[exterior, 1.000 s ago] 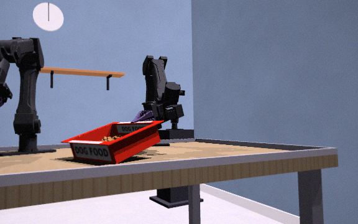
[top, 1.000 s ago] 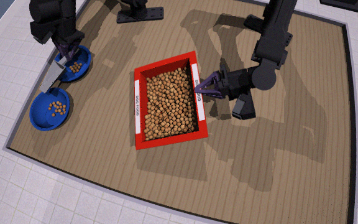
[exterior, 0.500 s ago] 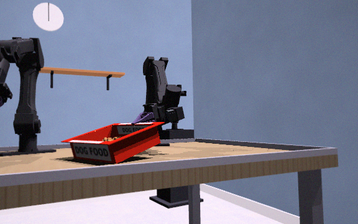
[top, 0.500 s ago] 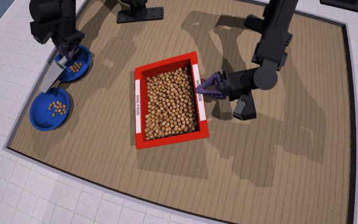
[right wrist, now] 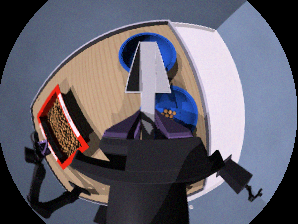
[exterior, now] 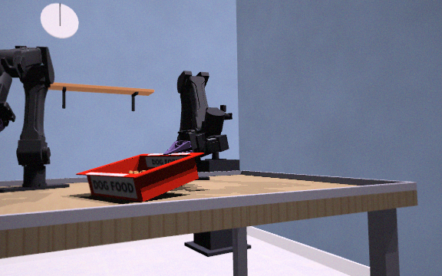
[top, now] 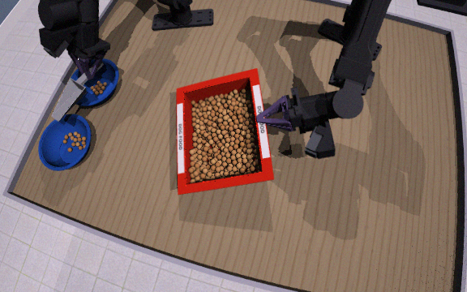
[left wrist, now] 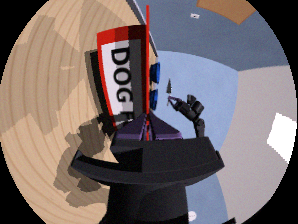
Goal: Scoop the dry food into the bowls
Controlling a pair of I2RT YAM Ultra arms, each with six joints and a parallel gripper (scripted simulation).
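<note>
The red dog food box (top: 222, 131) holds many brown pieces and is tilted, its side by my left gripper raised off the table (exterior: 144, 178). My left gripper (top: 263, 118) is shut on that side wall's rim, as the left wrist view (left wrist: 147, 129) shows. My right gripper (top: 88, 69) is shut on the grey scoop (top: 69, 99), held above and between the two blue bowls. The scoop looks empty in the right wrist view (right wrist: 143, 70). The far bowl (top: 95, 83) and the near bowl (top: 65, 144) each hold several pieces.
The bowls stand close to the table's edge, near the raised grey rim (top: 27, 150). The two arm bases (top: 182, 18) stand at the back of the table. No stray pieces show on the wood around the box or bowls.
</note>
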